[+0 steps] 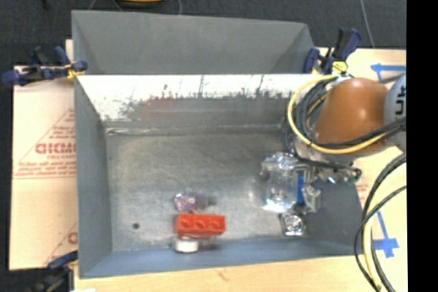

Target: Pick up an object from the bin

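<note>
My gripper (286,196) hangs low over the right part of the bin floor, close to the right wall. A red toy brick (200,224) with studs on top lies flat near the front wall, well to the gripper's left. Just behind the brick sits a small clear purplish piece (185,202). A small white round piece (185,246) rests against the brick's front left corner. Nothing lies directly under the gripper that I can make out.
The arm with its orange dome and yellow and black cables comes in over the bin's right rim. The bin's sloped back wall rises behind the floor, scuffed along its top.
</note>
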Motion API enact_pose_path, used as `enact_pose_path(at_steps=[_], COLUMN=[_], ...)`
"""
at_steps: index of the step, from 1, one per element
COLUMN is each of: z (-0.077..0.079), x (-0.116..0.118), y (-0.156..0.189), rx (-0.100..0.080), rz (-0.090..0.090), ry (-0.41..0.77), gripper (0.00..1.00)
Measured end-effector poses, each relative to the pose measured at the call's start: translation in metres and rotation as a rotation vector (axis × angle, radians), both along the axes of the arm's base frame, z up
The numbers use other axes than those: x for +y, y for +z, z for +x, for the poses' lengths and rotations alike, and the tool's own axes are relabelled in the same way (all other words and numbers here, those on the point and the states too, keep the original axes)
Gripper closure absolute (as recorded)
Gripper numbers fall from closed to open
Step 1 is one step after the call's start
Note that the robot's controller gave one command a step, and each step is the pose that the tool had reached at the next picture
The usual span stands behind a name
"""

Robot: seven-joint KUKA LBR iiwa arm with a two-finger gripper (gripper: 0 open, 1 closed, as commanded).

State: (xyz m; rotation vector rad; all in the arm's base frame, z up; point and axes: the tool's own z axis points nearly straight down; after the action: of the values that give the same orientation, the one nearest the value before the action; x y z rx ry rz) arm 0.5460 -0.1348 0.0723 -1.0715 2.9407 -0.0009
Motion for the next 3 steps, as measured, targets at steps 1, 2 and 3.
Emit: enact_pose_path(at_steps=[1, 2, 3], z=[0.001, -0.007, -0.006], x=[0.004, 0.007, 0.017], y=[0.0, 0.115, 0.059], rx=[0.0, 0.007, 0.004], rz=[0.006, -0.008, -0.006], ry=[-0.001, 0.89, 0.729], gripper=[1.0, 1.0, 1.0])
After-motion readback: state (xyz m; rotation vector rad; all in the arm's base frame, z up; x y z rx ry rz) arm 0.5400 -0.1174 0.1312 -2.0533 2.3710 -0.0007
